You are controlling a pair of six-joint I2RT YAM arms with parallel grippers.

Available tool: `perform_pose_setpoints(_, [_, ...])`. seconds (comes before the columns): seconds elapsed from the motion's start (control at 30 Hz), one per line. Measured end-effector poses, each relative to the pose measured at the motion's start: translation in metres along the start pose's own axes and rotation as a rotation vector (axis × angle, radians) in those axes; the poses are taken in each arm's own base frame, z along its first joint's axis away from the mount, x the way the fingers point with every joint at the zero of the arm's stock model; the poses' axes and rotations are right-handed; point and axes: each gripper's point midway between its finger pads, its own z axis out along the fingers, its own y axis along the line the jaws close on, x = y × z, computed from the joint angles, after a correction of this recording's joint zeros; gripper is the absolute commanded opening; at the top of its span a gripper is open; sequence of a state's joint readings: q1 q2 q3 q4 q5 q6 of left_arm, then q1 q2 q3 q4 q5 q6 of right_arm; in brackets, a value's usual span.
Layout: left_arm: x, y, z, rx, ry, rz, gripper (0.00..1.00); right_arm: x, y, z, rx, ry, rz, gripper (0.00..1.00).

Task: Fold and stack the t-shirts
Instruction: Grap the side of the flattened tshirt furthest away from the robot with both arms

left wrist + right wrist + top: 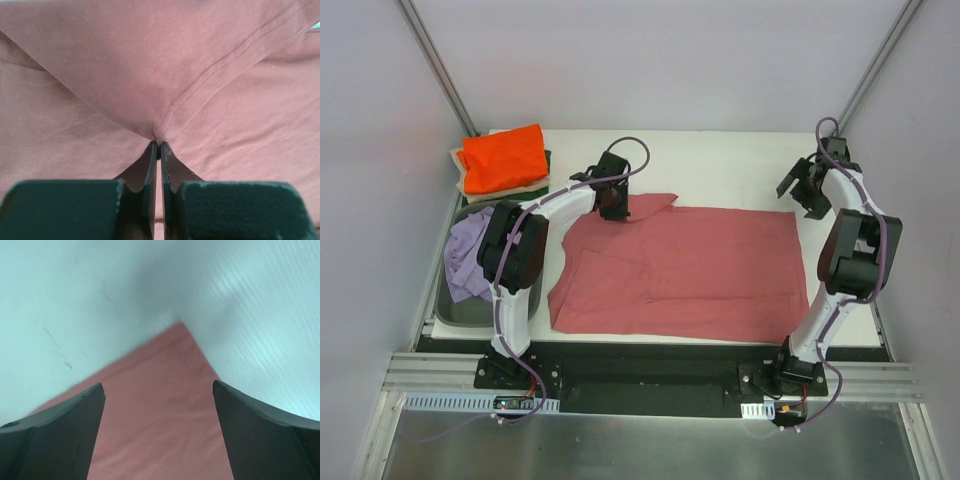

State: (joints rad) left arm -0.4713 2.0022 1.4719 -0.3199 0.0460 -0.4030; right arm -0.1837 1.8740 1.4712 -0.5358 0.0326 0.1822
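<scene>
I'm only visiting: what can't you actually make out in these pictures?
Top view: the orange shirt covers most of the beige shirt and dark green shirt; only edges show.
Top view: the left arm hides part of the lavender shirt and grey bin.
Left wrist view: the red shirt fills the frame, hiding the table.
Right wrist view: blurred; whether the right gripper touches the red shirt is unclear.

Left arm (516, 312) and right arm (818, 322): white links, black joint housings. Purple cables (646, 155) loop along both. Black base plates (515, 373), lower frame. Gripper fingers (55, 435) dark, matte, tapered.
</scene>
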Motion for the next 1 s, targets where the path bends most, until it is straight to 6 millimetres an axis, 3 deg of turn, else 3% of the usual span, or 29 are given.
perform_pose_setpoints(0.17, [0.002, 0.001, 0.001, 0.017, 0.008, -0.008, 0.0, -0.02, 0.006, 0.04, 0.034, 0.022, -0.034, 0.74])
perform_pose_setpoints(0.33, [0.001, -0.002, 0.002, 0.033, 0.005, -0.008, 0.0, -0.021, 0.0, 0.068, 0.085, 0.061, -0.069, 0.64])
perform_pose_setpoints(0.6, [0.001, -0.005, -0.002, 0.048, 0.003, -0.008, 0.0, -0.004, -0.012, 0.074, 0.125, 0.12, -0.098, 0.52])
perform_pose_setpoints(0.77, [-0.002, -0.005, -0.005, 0.051, -0.005, -0.009, 0.0, -0.003, -0.015, 0.075, 0.135, 0.117, -0.11, 0.44])
perform_pose_setpoints(0.93, [-0.007, -0.005, -0.013, 0.057, -0.025, -0.018, 0.0, -0.003, -0.017, 0.075, 0.138, 0.118, -0.13, 0.31])
perform_pose_setpoints(1.0, [-0.011, -0.005, -0.016, 0.059, -0.034, -0.023, 0.0, -0.004, -0.018, 0.074, 0.139, 0.12, -0.135, 0.2])
